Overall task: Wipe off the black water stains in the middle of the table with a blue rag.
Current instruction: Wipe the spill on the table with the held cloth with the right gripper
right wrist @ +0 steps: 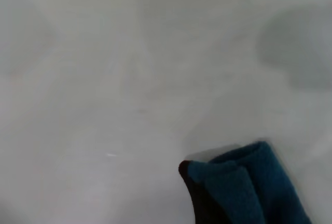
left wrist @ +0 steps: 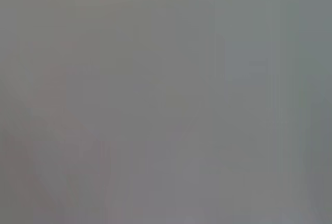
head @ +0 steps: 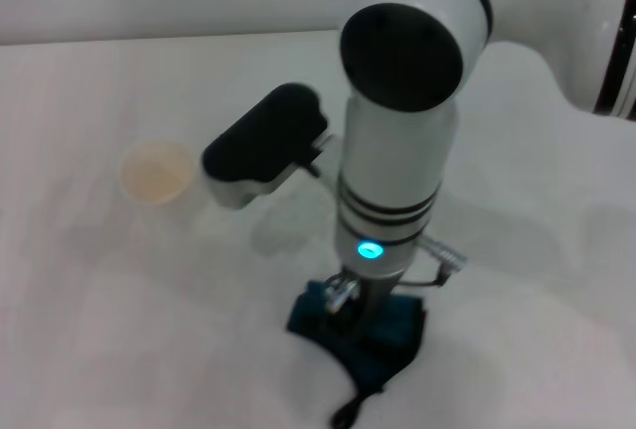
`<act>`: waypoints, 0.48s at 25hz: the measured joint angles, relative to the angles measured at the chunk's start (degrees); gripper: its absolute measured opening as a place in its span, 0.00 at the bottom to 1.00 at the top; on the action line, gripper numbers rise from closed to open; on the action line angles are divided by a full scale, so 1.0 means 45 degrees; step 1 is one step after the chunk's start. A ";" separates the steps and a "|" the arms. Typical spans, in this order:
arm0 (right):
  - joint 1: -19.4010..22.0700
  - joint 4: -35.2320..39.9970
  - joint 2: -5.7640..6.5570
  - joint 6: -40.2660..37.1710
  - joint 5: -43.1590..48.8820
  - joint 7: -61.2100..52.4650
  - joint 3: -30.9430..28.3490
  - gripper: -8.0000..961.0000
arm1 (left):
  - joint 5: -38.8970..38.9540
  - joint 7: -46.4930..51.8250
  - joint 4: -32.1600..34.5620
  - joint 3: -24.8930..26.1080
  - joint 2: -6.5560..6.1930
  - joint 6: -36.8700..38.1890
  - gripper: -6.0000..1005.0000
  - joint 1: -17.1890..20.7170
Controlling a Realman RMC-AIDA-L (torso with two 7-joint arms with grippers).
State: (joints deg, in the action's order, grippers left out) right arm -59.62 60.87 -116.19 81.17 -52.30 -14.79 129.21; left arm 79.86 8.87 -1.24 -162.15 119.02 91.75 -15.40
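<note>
The blue rag (head: 393,335) lies bunched on the white table (head: 119,330) near its front edge, with its black loop (head: 348,414) trailing toward me. My right arm reaches straight down onto it. The right gripper (head: 348,302) sits at the rag's left part and appears shut on a raised fold. In the right wrist view the pinched rag (right wrist: 249,187) fills the lower corner over bare tabletop (right wrist: 114,105). The black water stains show in no view. My left gripper is out of sight, and the left wrist view is a blank grey.
A white paper cup (head: 155,172) stands on the table to the left, well away from the rag. The right arm's black wrist housing (head: 266,141) hangs above the table's middle and hides part of it.
</note>
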 joint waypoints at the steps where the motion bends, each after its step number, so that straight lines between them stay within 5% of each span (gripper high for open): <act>1: 0.0096 0.0012 0.0000 0.0208 0.0308 -0.0010 -0.0170 0.12 | 0.0002 0.0000 -0.0013 0.0000 -0.0002 -0.0001 0.87 -0.0004; 12: 0.2131 0.1231 0.0104 0.2401 0.4474 0.0381 -0.3132 0.13 | 0.0008 0.0000 -0.0076 0.0000 -0.0004 -0.0064 0.87 0.0009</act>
State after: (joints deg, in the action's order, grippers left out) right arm -50.04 66.41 -115.72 91.97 -32.16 -13.08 115.12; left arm 79.90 8.87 -1.58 -162.15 119.00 91.47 -15.36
